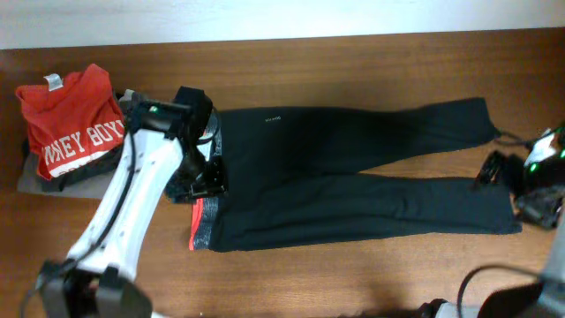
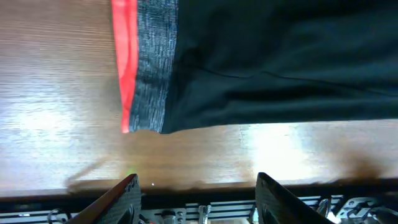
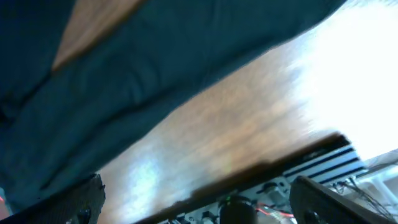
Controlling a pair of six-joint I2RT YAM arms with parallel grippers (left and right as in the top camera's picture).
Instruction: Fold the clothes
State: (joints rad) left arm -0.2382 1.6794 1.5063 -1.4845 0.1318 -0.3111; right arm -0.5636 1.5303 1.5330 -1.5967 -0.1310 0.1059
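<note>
The black trousers [image 1: 353, 177] lie flat across the table, waistband to the left, both legs stretching right. The grey and red stripe band [image 1: 205, 221] shows at the front left corner, and a small white logo [image 1: 270, 116] near the back edge. My left gripper [image 1: 207, 177] hovers over the waistband, open and empty; in the left wrist view the stripe band [image 2: 146, 62] and black fabric [image 2: 280, 62] lie ahead of the open fingers [image 2: 198, 193]. My right gripper [image 1: 494, 170] is open beside the leg ends; its wrist view shows blurred black fabric [image 3: 124, 74] and open fingers [image 3: 199, 199].
A red T-shirt with white lettering [image 1: 75, 119] lies at the far left on a grey folded garment [image 1: 40, 181]. Bare wooden table [image 1: 353, 274] runs along the front. The table's front edge [image 2: 199, 183] shows close to the left fingers.
</note>
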